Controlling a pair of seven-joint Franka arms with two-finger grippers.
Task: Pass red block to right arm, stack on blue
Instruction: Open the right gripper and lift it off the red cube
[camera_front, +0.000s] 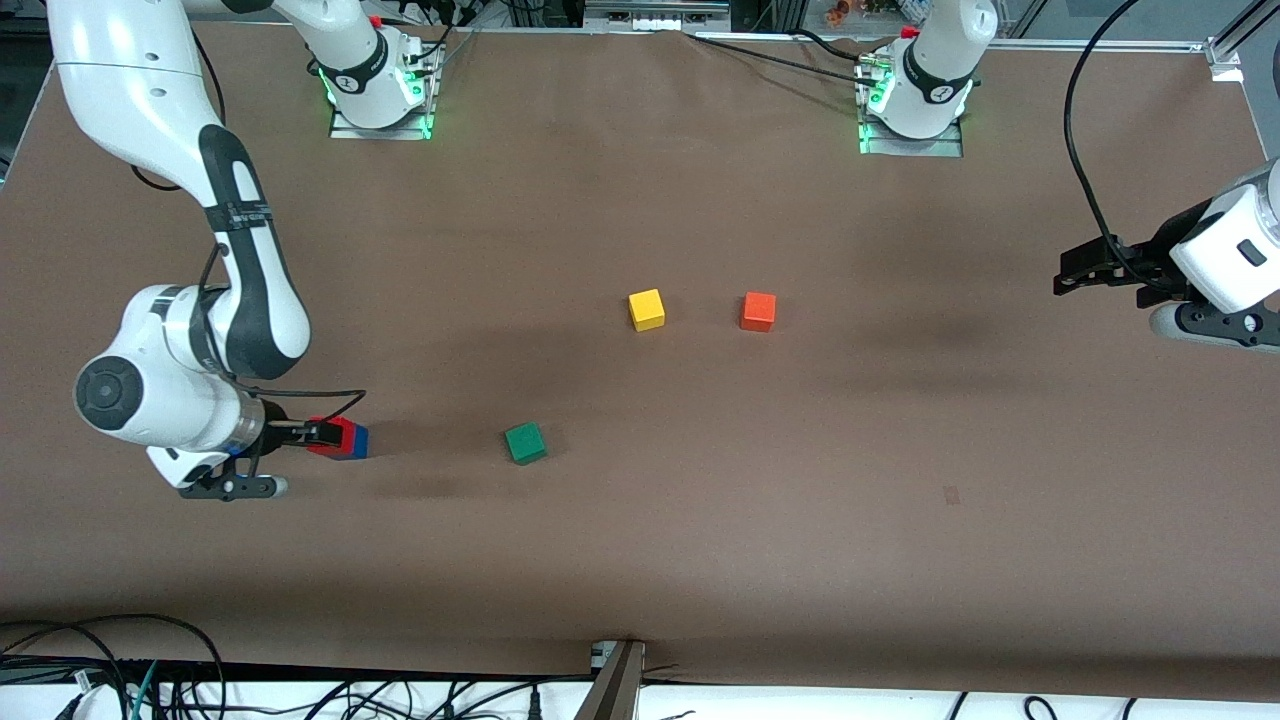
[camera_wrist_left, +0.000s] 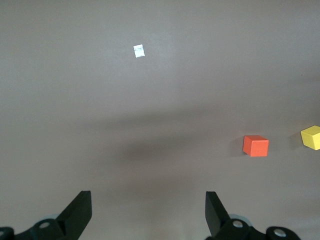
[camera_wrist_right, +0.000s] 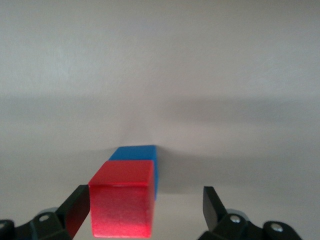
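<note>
The red block (camera_front: 346, 432) sits on the blue cube (camera_front: 361, 442) near the right arm's end of the table, shifted a little off its middle. My right gripper (camera_front: 325, 434) is open around the red block. In the right wrist view the red block (camera_wrist_right: 122, 202) lies against one finger (camera_wrist_right: 75, 210) with a clear gap to the other (camera_wrist_right: 212, 207), and the blue cube (camera_wrist_right: 136, 152) shows underneath. My left gripper (camera_front: 1075, 272) is open and empty, waiting over the left arm's end of the table; it also shows in the left wrist view (camera_wrist_left: 147, 200).
A green cube (camera_front: 525, 442) lies beside the stack, toward the table's middle. A yellow cube (camera_front: 647, 309) and an orange cube (camera_front: 758, 311) lie farther from the front camera, mid-table; both show in the left wrist view (camera_wrist_left: 311, 137), (camera_wrist_left: 255, 145). A small white tag (camera_wrist_left: 139, 50) is on the mat.
</note>
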